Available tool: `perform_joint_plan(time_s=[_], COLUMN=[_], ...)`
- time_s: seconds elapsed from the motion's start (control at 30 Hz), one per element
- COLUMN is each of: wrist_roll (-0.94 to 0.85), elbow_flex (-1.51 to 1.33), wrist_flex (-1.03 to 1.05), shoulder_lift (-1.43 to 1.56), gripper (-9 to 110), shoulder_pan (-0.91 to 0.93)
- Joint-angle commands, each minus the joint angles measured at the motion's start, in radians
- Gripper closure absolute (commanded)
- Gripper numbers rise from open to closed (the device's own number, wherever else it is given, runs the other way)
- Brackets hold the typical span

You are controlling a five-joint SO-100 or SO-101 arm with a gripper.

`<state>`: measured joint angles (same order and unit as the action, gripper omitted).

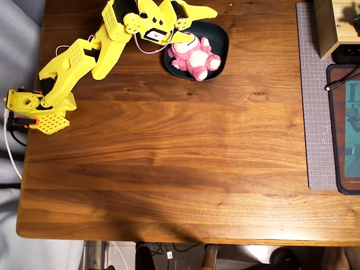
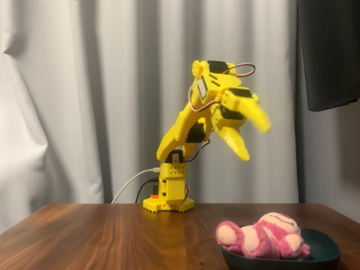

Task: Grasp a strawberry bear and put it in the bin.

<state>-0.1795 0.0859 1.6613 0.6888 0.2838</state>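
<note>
The pink strawberry bear lies on its back in the dark teal bin, one leg over the bin's rim. The yellow gripper hangs high above the bin, open, with nothing between its fingers. In the overhead view the gripper covers the bin's upper left part.
The arm's base sits at the table's left edge in the overhead view. A grey cutting mat, a dark mat and a wooden box lie along the right side. Curtains hang behind the arm.
</note>
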Motion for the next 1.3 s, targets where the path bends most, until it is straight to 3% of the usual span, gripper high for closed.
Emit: perform_joint_plan(time_s=[0.0,0.4,0.53,0.67,0.87,1.03,1.27], wrist_roll=[-0.011,-0.005,0.011,0.028,0.049,0.051,0.051], elbow_flex=[0.057,0.037,-0.140,-0.545,-0.934,-1.647,-2.189], wrist_flex=[0.087,0.137,0.137,0.135,0.121,-0.249,-0.339], shoulder_lift=[0.051,0.186,0.310,0.558,0.847,1.387,1.922], gripper=[102,102,102,102,102,102,102], shoulder_pan=[-0.069,-0.347,-0.383,-0.379,-0.365,-0.328,-0.247])
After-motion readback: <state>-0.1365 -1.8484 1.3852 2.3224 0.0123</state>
